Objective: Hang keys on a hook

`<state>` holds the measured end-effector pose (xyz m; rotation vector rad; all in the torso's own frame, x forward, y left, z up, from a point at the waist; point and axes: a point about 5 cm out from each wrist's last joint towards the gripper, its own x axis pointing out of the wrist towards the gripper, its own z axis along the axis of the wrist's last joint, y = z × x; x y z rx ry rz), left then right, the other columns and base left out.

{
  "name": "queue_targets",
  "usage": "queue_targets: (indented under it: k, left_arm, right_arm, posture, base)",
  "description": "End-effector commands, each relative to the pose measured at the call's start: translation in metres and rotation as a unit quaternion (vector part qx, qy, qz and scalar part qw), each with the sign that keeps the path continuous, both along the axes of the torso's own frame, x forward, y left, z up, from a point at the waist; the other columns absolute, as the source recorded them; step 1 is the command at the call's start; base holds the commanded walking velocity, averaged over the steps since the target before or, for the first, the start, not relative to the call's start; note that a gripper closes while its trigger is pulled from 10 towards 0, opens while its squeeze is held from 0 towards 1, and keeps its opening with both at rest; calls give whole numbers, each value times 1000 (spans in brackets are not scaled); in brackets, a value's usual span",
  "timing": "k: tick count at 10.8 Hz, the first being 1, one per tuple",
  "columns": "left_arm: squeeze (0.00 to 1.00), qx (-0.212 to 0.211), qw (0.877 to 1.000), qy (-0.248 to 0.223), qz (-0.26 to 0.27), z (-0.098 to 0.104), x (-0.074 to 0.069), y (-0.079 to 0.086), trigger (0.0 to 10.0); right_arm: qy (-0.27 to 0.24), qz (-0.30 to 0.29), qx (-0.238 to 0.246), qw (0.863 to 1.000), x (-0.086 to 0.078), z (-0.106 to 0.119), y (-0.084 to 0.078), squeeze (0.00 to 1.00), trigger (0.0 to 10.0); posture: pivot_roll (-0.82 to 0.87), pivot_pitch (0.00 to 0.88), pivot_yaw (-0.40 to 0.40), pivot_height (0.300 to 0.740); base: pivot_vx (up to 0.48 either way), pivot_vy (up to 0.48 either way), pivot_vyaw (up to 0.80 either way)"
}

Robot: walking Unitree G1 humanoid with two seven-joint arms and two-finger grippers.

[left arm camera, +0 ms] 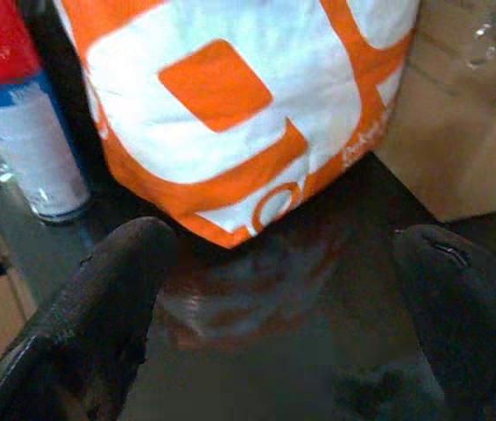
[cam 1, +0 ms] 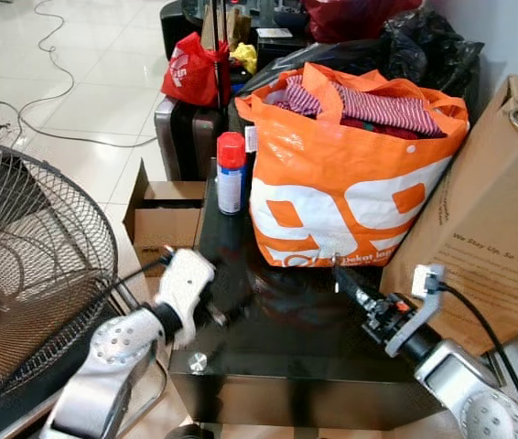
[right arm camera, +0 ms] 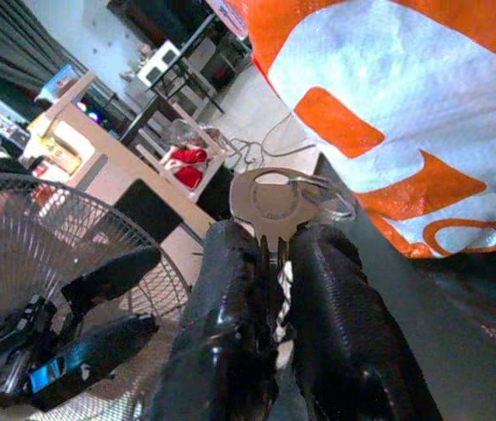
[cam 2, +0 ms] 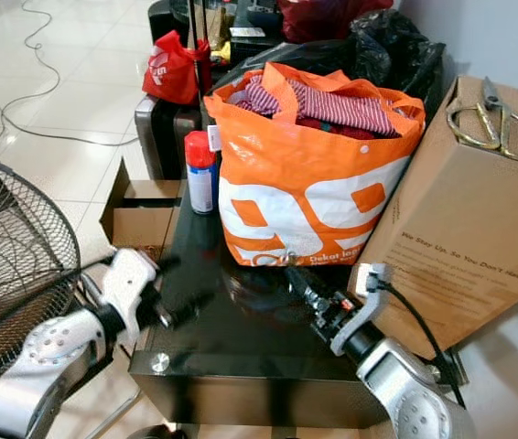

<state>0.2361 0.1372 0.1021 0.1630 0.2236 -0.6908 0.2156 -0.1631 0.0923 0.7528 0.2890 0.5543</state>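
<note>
From the left eye view, one glossy black tabletop (cam 1: 277,357) carries one large orange-and-white woven plastic bag (cam 1: 341,187) stuffed with clothes; one red-capped white spray can (cam 1: 231,174) stands just beside the bag, on the robot's left of it. The right gripper (cam 1: 343,274) reaches toward the bag's lower front edge, its fingertips almost touching it, while the left gripper (cam 1: 227,315) hovers over the tabletop, farther from the bag.

The right eye view adds one brown cardboard box (cam 2: 465,210) leaning against the bag's right side, with one pair of metal scissors (cam 2: 497,119) lying on top.

In the left wrist view, the left gripper's two black fingers (left arm camera: 99,316) are spread wide and hold nothing, pointing at the bag's base.

In the right wrist view, the right gripper pinches tight on one silver key with its wire ring (right arm camera: 274,202); the key's long axis runs along the fingers, head outward beside the bag. I cannot make out a hook anywhere, so the right arm likely must carry the key elsewhere.
</note>
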Motion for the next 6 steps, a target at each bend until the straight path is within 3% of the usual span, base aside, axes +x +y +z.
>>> queue_targets:
  k: [1,3,4,6]
  left_arm:
    - [0,-1,1000,-15,6,5,3,0,10000]
    - [0,-2,1000,-25,12,6,10,-4,10000]
    - [0,7,999,-37,24,7,13,-2,10000]
    - [0,21,997,-52,60,9,19,1,10000]
  right_arm:
    - [-7,-5,8,1000,0,6,0,0,0]
    - [-9,-40,-12,999,0,7,-2,0,0]
    - [-21,-63,-64,996,3,8,-4,0,0]
    - [-51,-97,-97,989,7,18,-6,0,0]
  posture:
    - [-63,0,-21,740]
    - [-65,0,-6,740]
    - [-66,0,-4,740]
    - [-68,0,-1,740]
  base:
    - [0,0,0]
    - [0,0,0]
    - [0,0,0]
    - [0,0,0]
